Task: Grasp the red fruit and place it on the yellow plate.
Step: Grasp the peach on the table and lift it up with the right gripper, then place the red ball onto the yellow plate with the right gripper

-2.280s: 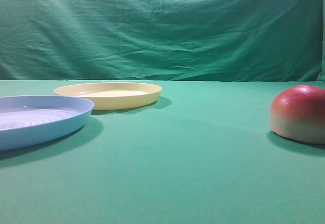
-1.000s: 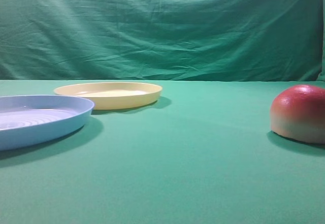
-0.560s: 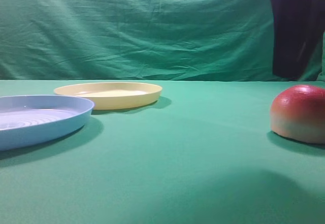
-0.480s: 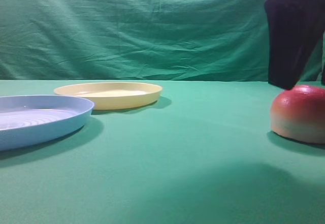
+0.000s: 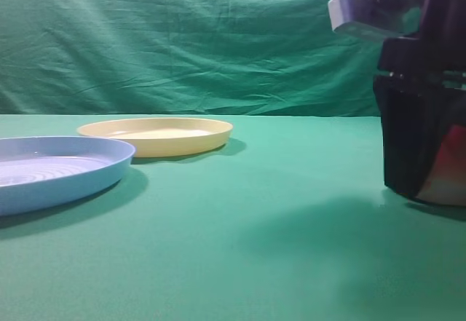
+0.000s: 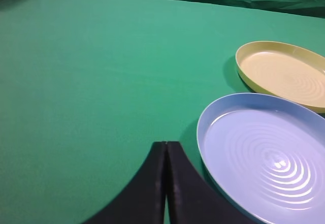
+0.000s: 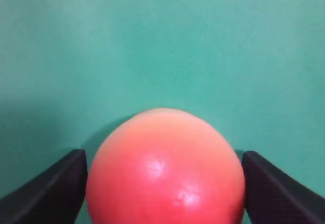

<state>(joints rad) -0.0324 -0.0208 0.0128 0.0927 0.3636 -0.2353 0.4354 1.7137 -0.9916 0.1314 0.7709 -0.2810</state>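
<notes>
Now we record the right gripper (image 7: 163, 183) as newly arrived over the red fruit (image 7: 165, 168): earlier the fruit sat alone at the right of the green table (image 5: 277, 212), and since then the arm has dropped from above to cover most of it in the high view. In the wrist view we see a finger (image 7: 45, 191) on either side of the fruit, each tight against its flank; whether they already press it or merely flank it we cannot tell. The fruit rests on the cloth, not lifted. The left gripper (image 6: 166, 183) hangs with its fingers together, beside the blue plate (image 6: 203, 132). The yellow plate (image 5: 109, 128) lies bare, well apart to the left. We judge the grasp imminent, the carry across not yet begun.
</notes>
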